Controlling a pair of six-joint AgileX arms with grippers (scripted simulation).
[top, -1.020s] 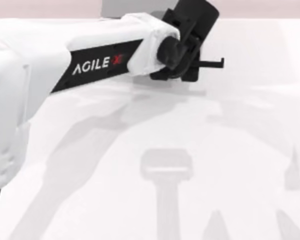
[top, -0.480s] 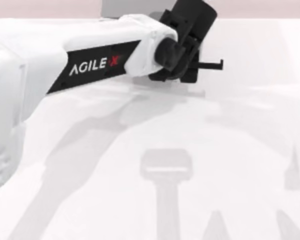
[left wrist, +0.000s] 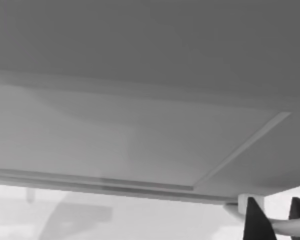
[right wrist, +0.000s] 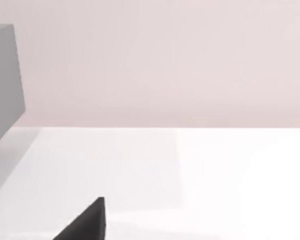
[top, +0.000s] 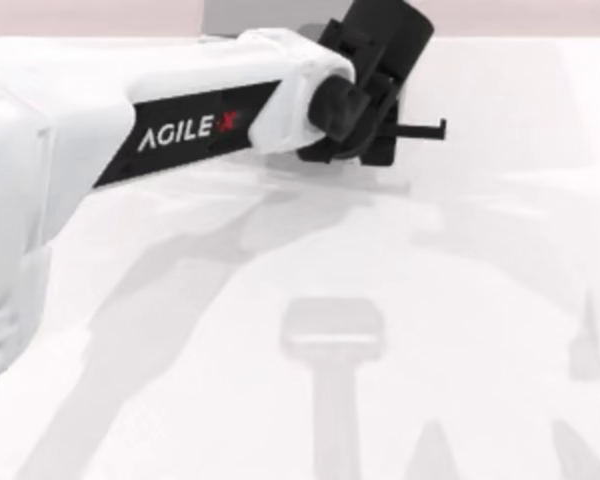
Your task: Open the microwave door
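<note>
At upper centre of the top view, left gripper (top: 405, 135) reaching toward the frame's top edge, black fingers spread apart, one thin prong jutting right. Pale curved bar handle (left wrist: 285, 226) lying between the dark fingertips (left wrist: 254, 220), contact not clear. Filling the left wrist view, microwave door (left wrist: 140, 145): flat smooth grey panel with recessed window. Grey boxy microwave (top: 265, 17) at top edge. Barely shifted from half a second ago. Right gripper (right wrist: 85, 222) a dark wedge over the white table (right wrist: 190, 170), finger spread impossible to tell

microwave (top: 255, 15) mostly hidden behind left arm, right end effector (right wrist: 85, 222) cropped
</note>
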